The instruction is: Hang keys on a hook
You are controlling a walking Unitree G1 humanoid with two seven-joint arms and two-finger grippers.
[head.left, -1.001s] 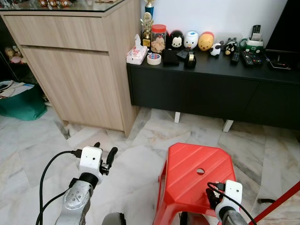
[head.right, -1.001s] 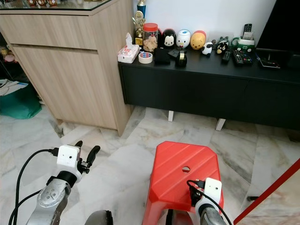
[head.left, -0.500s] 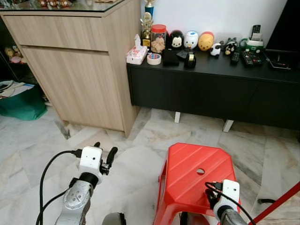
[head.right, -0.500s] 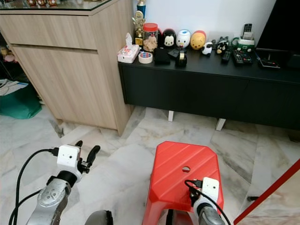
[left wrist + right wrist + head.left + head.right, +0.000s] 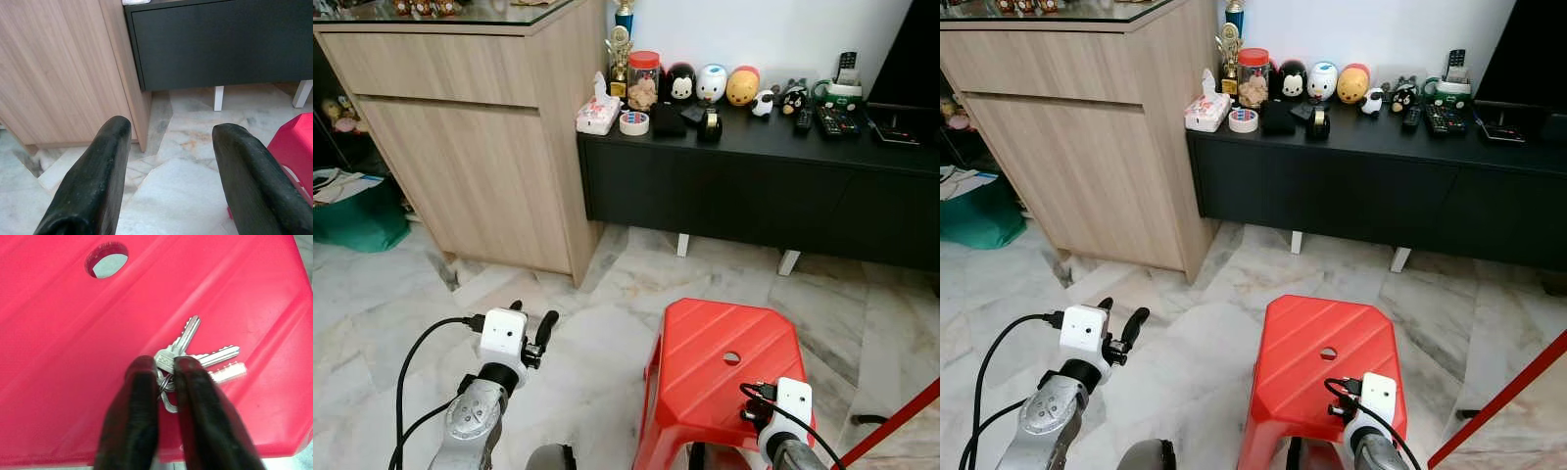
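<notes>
Since a second ago the right arm has sunk lower over the red stool; its white wrist camera now sits nearer the bottom edge of the head view, while the left arm and the room look unchanged. In the right wrist view the right gripper has its two black fingers drawn nearly together on the keys, pinching them at the ring where the bows meet; three silver blades fan out past the fingertips and rest on the stool's red top, with the stool's round hole well apart toward eleven o'clock of the keys. To do this pick well, I judge the pinch should stay on the ring or bows, not the blades, and the lift should be straight up and slow so the bunch hangs free without slipping; no hook can be made out yet, so the robot likely has to find one. The left gripper hovers with fingers wide apart and nothing between them, above the marble floor near the wooden cabinet at about eleven o'clock of the stool.
</notes>
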